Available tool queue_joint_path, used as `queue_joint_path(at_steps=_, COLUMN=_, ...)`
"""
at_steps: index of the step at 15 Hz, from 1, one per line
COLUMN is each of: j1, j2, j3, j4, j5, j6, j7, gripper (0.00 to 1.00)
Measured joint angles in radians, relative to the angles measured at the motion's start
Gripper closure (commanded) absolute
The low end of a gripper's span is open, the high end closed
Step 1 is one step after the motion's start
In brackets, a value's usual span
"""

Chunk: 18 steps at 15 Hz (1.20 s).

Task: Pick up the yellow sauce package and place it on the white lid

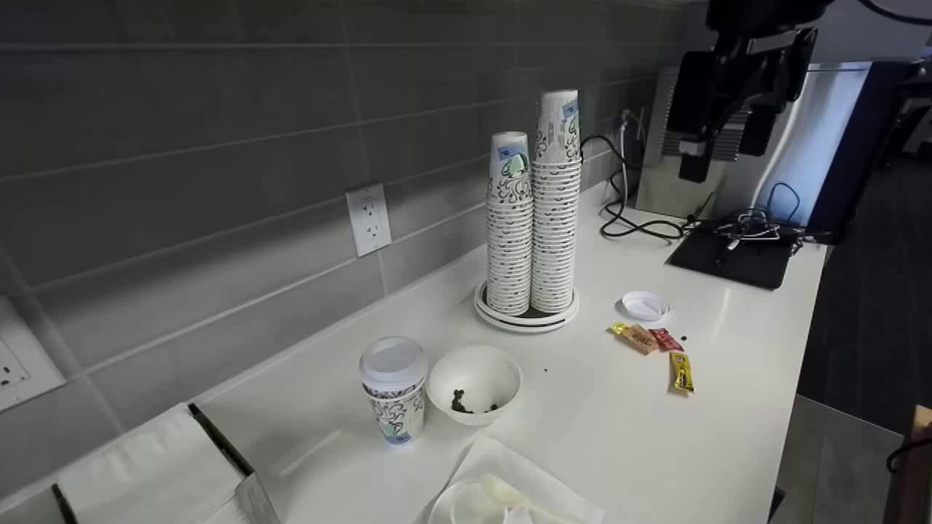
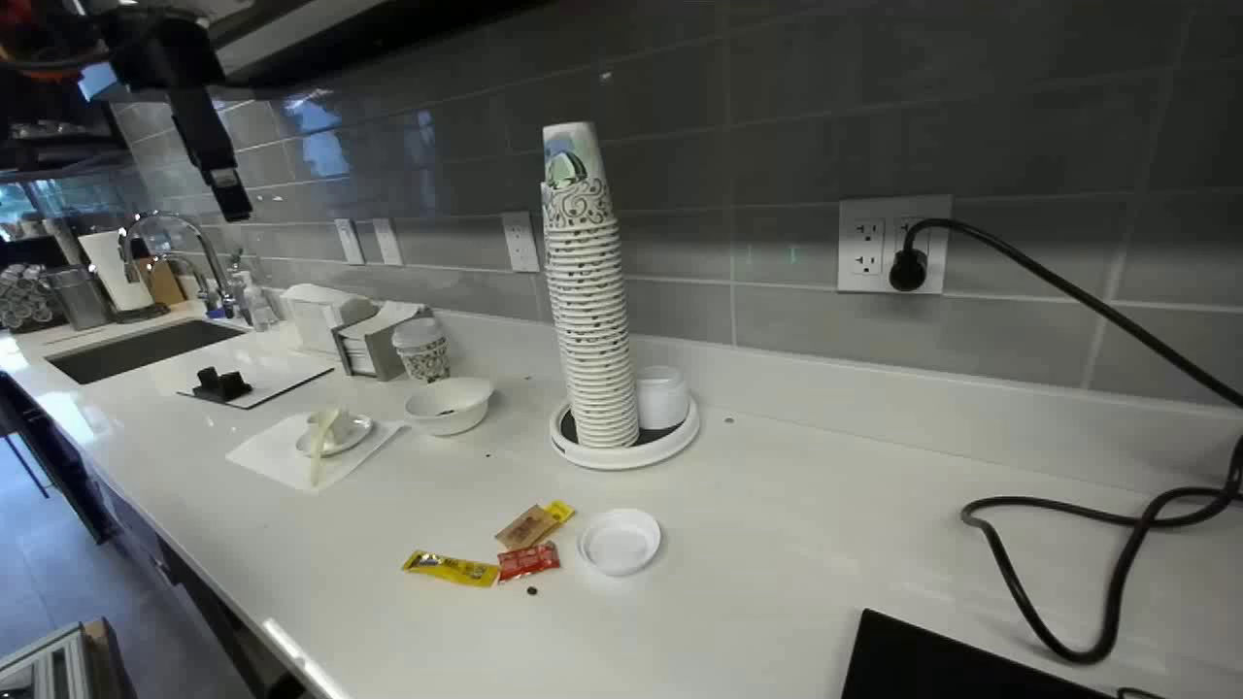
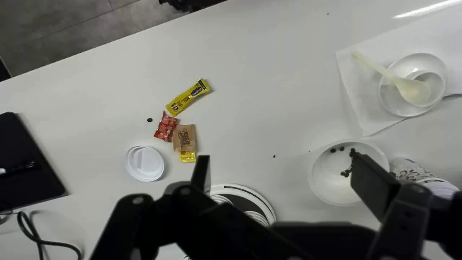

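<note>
Below a grey tiled wall (image 2: 670, 155), on a white counter (image 2: 757, 602), just beside a red packet (image 3: 166, 128) and apart from the white lid (image 3: 145, 163): the long yellow sauce package (image 3: 188, 97). High above, black gripper (image 3: 283, 162) with fingers spread wide.

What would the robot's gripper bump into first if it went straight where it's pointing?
Probably the white counter: the gripper points down towards it. Depth is unclear, though, and in the wrist view one finger overlaps the white bowl, so that might get bumped first.
</note>
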Motion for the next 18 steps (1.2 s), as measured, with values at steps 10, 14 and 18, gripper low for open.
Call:
queue_joint_path(at_steps=10, j1=0.0, j2=0.0, j3=0.0, j4=0.0, j5=0.0, j6=0.0, j7=0.0, gripper=0.0)
queue_joint_path(at_steps=14, j1=0.0, j2=0.0, j3=0.0, j4=0.0, j5=0.0, j6=0.0, j7=0.0, gripper=0.0)
queue_joint_path(at_steps=18, j1=0.008, j2=0.001, j3=-0.038, j4=-0.026, j5=0.0, j6=0.003, j7=-0.056, gripper=0.0)
